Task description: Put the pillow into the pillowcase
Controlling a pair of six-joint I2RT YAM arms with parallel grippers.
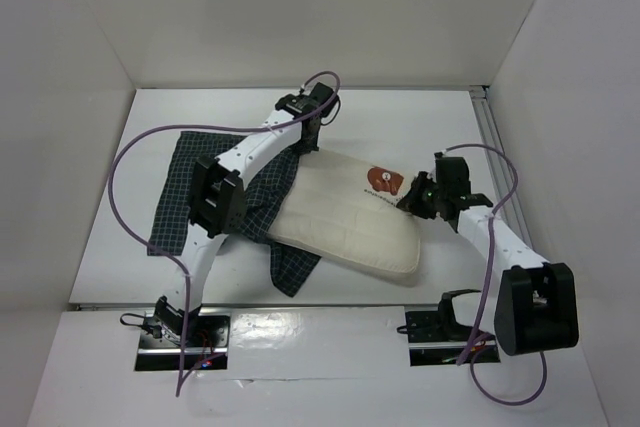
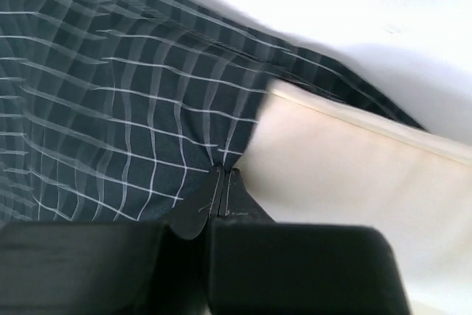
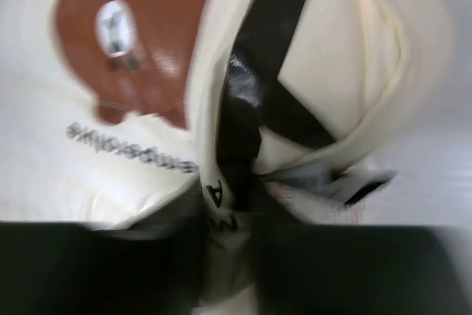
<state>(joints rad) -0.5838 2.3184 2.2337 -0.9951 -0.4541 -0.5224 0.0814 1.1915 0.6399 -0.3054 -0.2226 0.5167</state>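
Bright even light; 2 wrist views blurred, perhaps motion; overhead sharp.

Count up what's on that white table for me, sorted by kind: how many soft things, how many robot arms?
Cream pillows: 1, the pillow
Dark checked cloths: 1, the pillowcase
Robot arms: 2, the left arm and the right arm
Total: 4

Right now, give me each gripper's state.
Left gripper: jaws shut on the pillowcase.
Right gripper: jaws closing on the pillow corner.
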